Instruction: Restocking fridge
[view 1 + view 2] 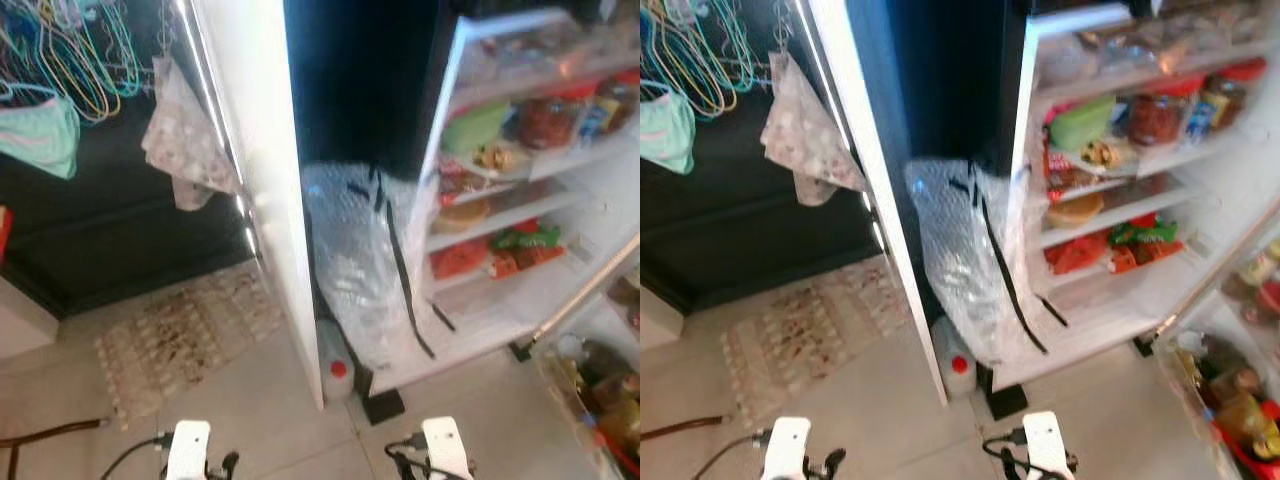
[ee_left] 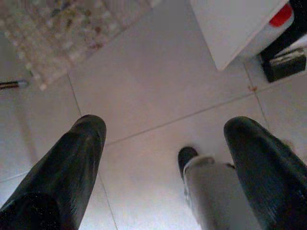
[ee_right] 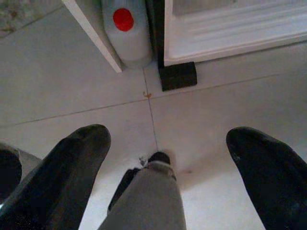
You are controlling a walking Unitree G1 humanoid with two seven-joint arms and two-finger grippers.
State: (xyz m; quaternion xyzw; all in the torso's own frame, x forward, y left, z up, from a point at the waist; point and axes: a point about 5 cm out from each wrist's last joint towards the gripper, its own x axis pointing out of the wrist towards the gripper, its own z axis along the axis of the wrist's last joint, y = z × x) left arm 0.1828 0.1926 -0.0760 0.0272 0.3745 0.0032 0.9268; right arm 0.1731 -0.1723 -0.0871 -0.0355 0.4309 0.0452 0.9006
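Note:
The fridge (image 1: 520,320) stands open ahead on the right, its white shelves holding jars, a green lid, red packets and other food (image 1: 500,250). The fridge door (image 1: 615,300) swings out at the far right, its rack full of bottles (image 1: 1240,400). Both arms hang low, their white wrists at the picture's bottom edge. My left gripper (image 2: 163,143) is open over bare floor tile. Pointing down at the tiles near the fridge's foot, my right gripper (image 3: 168,143) is open too, with nothing between its fingers.
A white panel (image 1: 265,190) stands edge-on left of the fridge. A crumpled clear plastic bag with black straps (image 1: 365,260) leans between them. A white jug with a red cap (image 3: 127,28) sits on the floor below. A patterned rug (image 1: 185,335) and hangers (image 1: 70,60) lie left.

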